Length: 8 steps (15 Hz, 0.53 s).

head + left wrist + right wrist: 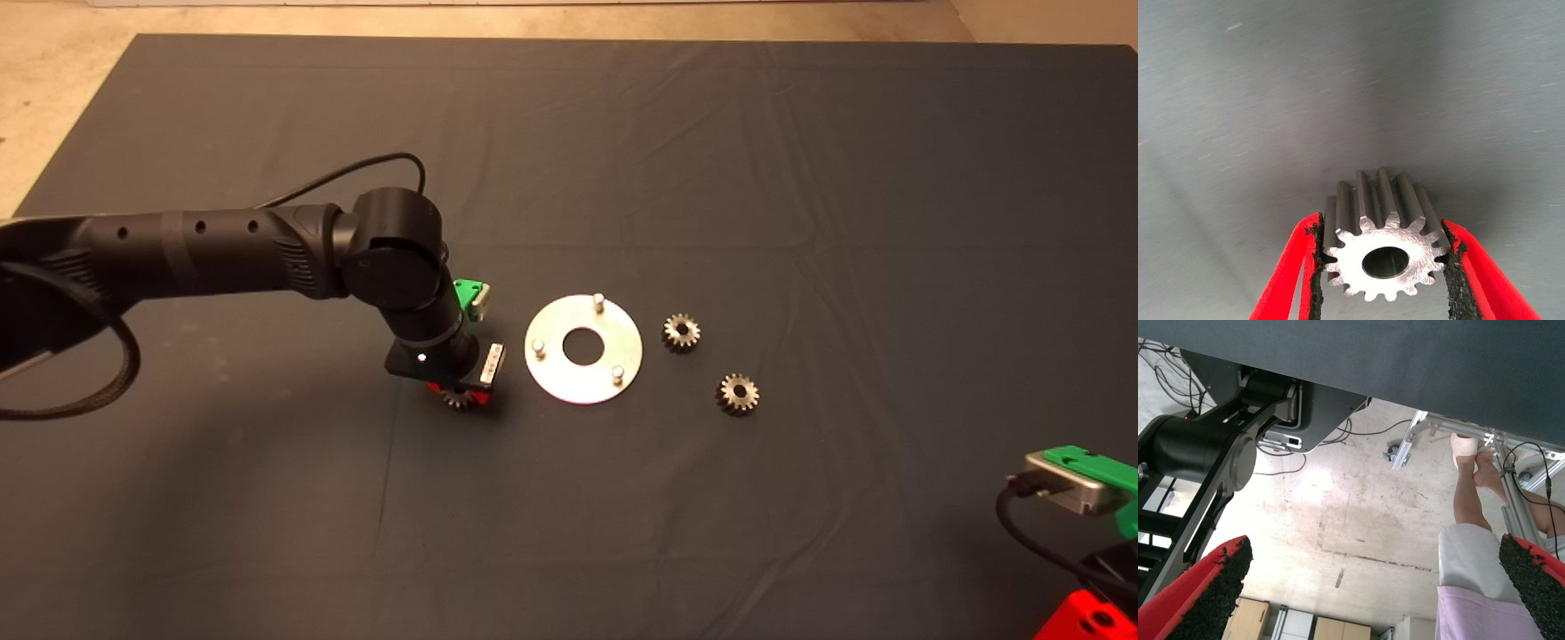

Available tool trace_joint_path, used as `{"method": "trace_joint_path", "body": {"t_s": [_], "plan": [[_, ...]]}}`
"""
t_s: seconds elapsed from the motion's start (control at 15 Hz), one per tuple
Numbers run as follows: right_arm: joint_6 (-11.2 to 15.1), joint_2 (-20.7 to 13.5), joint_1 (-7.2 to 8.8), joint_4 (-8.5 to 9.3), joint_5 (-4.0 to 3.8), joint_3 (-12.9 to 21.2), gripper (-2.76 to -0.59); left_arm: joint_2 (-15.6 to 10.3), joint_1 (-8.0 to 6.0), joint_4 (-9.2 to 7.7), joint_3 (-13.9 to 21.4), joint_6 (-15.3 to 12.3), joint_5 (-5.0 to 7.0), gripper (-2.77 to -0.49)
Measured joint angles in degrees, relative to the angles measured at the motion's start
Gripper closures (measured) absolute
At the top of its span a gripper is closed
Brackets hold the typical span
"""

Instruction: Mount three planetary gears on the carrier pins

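My left gripper (460, 394) is above the mat just left of the disc (582, 348), shut on a planetary gear (1383, 237) (460, 397). In the left wrist view both black pads (1317, 267) press against the gear's teeth, its centre hole facing the camera. The shiny disc carries three carrier pins (599, 302), all bare. Two more planetary gears lie flat on the mat right of the disc, one close (681, 332) and one farther toward the front (737, 394). My right gripper (1378, 587) waits open at the lower right edge (1089, 613) with nothing between its fingers.
The dark mat (800, 178) spreads wide around the parts. The left arm (222, 253) reaches in from the left with a cable looping over it. The right wrist view shows the floor, a robot base (1211, 453) and a person's leg (1468, 513).
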Motion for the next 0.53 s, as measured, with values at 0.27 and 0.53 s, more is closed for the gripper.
{"method": "trace_joint_path", "body": {"t_s": [0.27,0.53], "plan": [[0.0,0.0,-0.02,-0.02,0.01,0.0,-2.76,0.01,-0.05,-0.16,0.0,-2.86,0.4,-0.96],[0.0,-0.02,0.0,0.0,0.0,0.0,-2.76,0.48,-1.95,-0.49,-0.38,-4.55,1.07,-0.96]]}}
